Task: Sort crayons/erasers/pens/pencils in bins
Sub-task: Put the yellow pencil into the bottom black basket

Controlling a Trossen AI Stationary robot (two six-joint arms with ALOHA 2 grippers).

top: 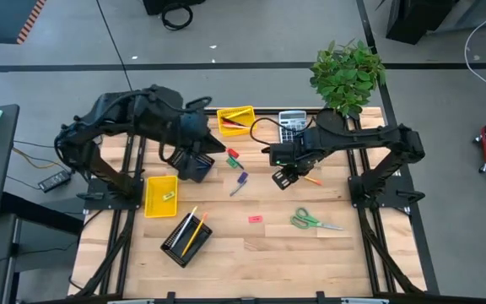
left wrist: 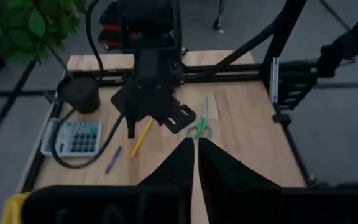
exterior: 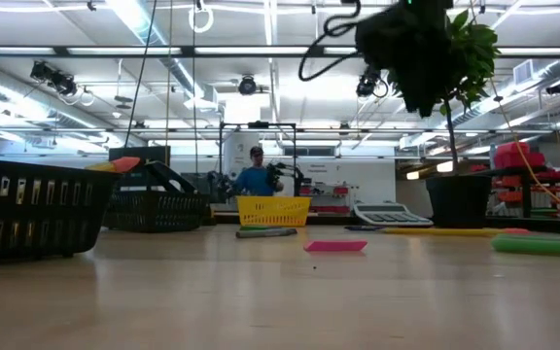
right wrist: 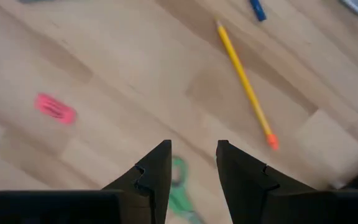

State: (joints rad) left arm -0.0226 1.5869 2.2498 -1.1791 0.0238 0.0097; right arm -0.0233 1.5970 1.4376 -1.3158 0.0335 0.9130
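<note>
High view: we see the right gripper [top: 285,177] raised over the table's middle-right, its fingers [right wrist: 157,171] parted with nothing between them, above a yellow pencil [right wrist: 246,84] lying flat on the wood. Pink eraser [top: 256,219] lies near the centre, green scissors [top: 313,222] to its right. Left gripper [top: 197,162] hovers high over the table's middle; its fingers [left wrist: 180,168] are slightly parted, holding nothing we can see. Yellow bin [top: 160,194] at left holds a small piece, another yellow bin [top: 235,120] at the back holds red sticks, and the front mesh bin [top: 185,237] holds pencils. Calculator [top: 291,125] sits by the potted plant [top: 348,74].
</note>
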